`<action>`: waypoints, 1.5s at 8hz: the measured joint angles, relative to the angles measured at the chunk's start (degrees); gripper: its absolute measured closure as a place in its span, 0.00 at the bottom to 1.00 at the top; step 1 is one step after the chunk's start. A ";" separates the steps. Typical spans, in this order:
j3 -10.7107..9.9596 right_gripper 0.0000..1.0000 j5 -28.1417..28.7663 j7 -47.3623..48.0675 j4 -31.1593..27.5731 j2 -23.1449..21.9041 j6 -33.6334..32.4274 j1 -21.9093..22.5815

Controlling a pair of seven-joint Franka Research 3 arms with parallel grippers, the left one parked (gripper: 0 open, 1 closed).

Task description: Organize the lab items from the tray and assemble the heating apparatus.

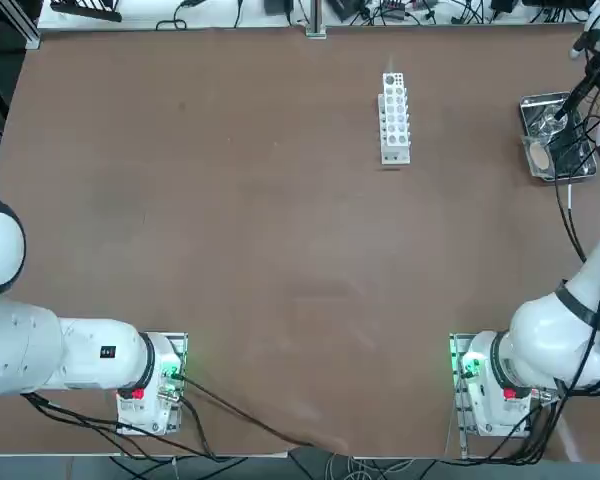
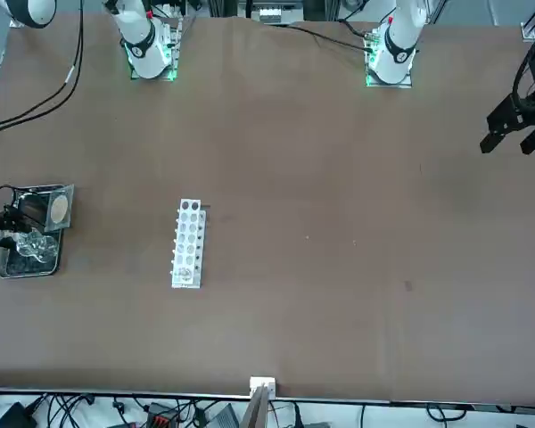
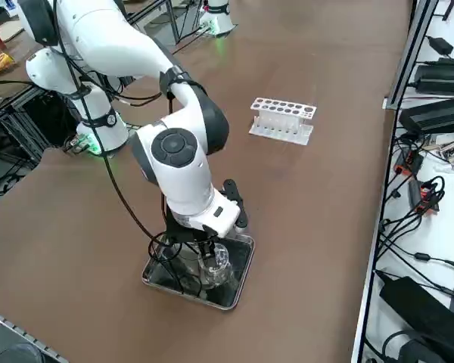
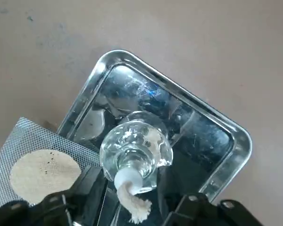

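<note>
Right gripper (image 4: 132,190) is down over the tray (image 4: 228,136), lower middle of the side view and far right edge of the top view. Its fingers are spread, one on each side of the neck of a little glass burner (image 4: 136,148), just under the wick (image 4: 132,207). As far as I can see neither pad is touching the glass yet, so nothing is pinched.

The burner stands upright inside the tray. The grey mesh square (image 4: 19,141) with the tan round centre (image 4: 43,172) lies right next to it, overlapping the tray's rim and partly on the table (image 3: 325,197). I can't pick out the wire-legged stand for sure.

My guess is this step is grabbing the burner to lift it out. Glass is slick and round, so I'd keep the neck centred between the pads and close slow and even. Then lift straight up so the base clears the rim without clipping the mesh.

The white holed rack (image 3: 282,119) sits well apart, upper middle of the side view, and doesn't get in the way.
</note>
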 joint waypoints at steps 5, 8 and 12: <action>0.01 0.52 0.00 -0.01 0.00 0.22 0.09 0.00; -0.03 0.69 -0.03 -0.02 0.26 0.10 0.27 -0.01; 0.01 0.70 0.00 -1.66 0.70 0.17 0.31 0.03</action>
